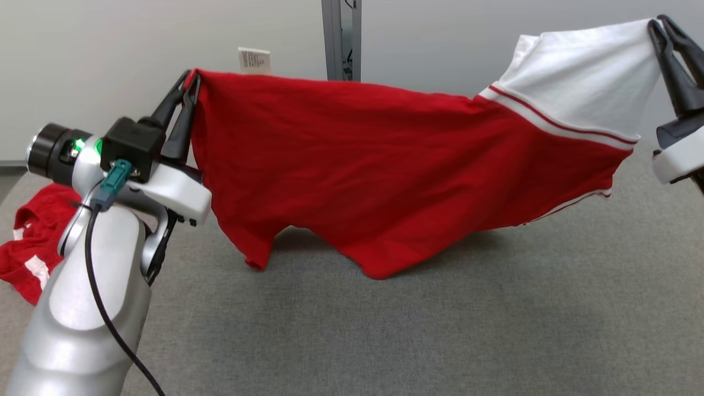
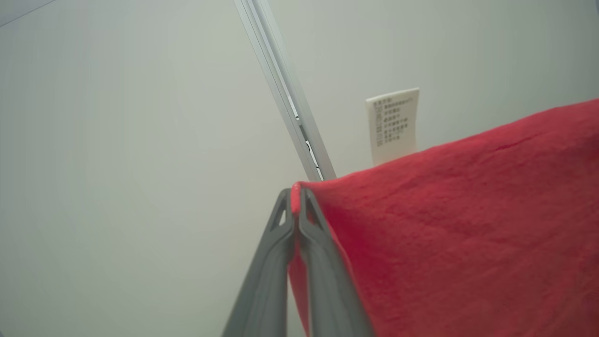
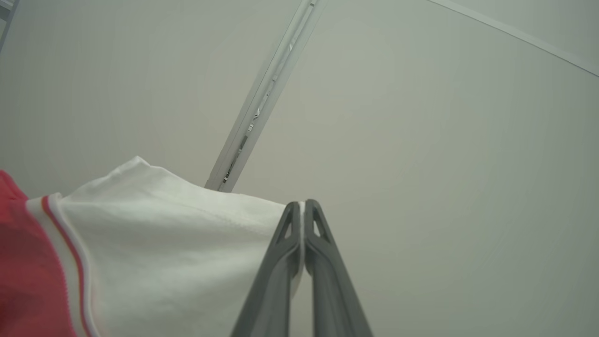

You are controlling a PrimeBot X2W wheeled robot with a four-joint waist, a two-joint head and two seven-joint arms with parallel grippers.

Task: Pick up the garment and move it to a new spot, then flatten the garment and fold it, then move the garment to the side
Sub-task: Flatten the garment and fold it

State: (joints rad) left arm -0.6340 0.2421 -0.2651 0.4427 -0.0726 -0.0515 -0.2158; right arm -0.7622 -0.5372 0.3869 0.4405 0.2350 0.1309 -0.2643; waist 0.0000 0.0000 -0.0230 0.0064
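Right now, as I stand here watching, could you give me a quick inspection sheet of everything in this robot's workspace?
Surface: grey cloth-covered table, flat, with the garment's shadow falling on it.
Job's things: garment, red with a white striped end, held up and spread between both grippers. Whether its low edge touches the table cannot be told.
Clutter: crumpled red cloth with white patches, at the table's left edge.
Grippers: left gripper shut on the garment's red corner; right gripper shut on its white end.
Cables: black cable running from a teal plug down the left arm.
Surroundings: pale wall, metal post.
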